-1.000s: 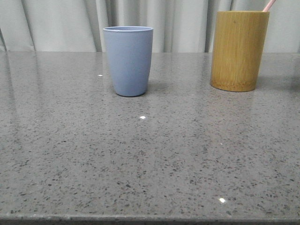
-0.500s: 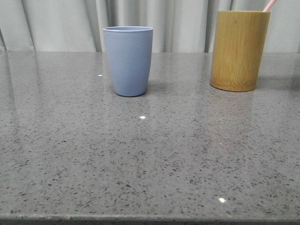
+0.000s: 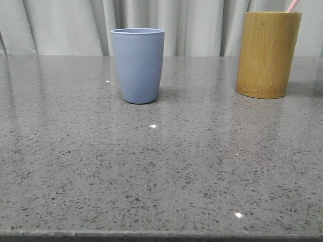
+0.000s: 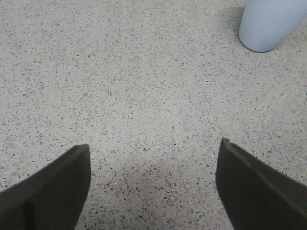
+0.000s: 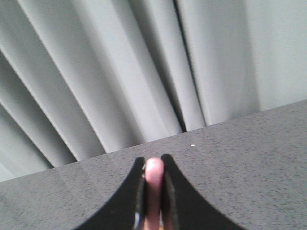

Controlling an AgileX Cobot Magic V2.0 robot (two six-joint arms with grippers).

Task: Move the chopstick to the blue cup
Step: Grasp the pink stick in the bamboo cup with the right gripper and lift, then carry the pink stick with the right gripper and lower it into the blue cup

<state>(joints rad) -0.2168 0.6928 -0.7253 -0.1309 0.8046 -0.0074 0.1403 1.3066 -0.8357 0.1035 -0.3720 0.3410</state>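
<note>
The blue cup (image 3: 138, 65) stands upright at the back middle of the grey stone table; its base also shows in the left wrist view (image 4: 271, 24). A pale pink chopstick (image 3: 292, 5) sticks out of the yellow-brown bamboo cylinder (image 3: 268, 54) at the back right. In the right wrist view my right gripper (image 5: 153, 163) is shut on the pink chopstick end (image 5: 153, 179), facing the curtain. My left gripper (image 4: 153, 153) is open and empty, low over bare table, apart from the blue cup. Neither gripper shows in the front view.
The speckled grey table (image 3: 161, 166) runs to a front edge at the bottom of the front view. Grey pleated curtains (image 3: 65, 25) hang behind the table.
The bamboo cylinder with the chopstick has shifted to the right in the front view. The blue cup has not moved.
</note>
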